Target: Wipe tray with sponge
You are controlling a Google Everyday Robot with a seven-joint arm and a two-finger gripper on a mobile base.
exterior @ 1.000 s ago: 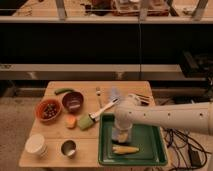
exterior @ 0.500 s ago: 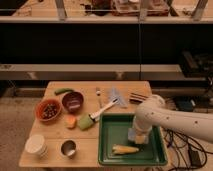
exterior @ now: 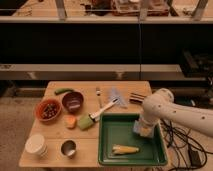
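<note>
A: So, where was the gripper at this mark?

B: Low over the right side of the large dark green rectangular plastic tray, at the end of the white arm reaching in from the right. It was holding the small yellow sponge block with a blue layer, which was just above the tray near the right rim. The claw was clenched on the sponge.

A: Anything in the tray?

B: One yellow corn cob, lying lengthwise toward the front edge, apart from the sponge.

A: And on the wooden table?

B: The white-handled brush with a pale green head lay just beside the tray's back-left corner. An orange piece was next to the brush head. Behind these, a dark red bowl and an orange bowl holding dark bits. A green pepper lay at the back left. A metal cup and a white cup stood at the front left. A fork and a thin pale blue cloth lay behind the tray.
</note>
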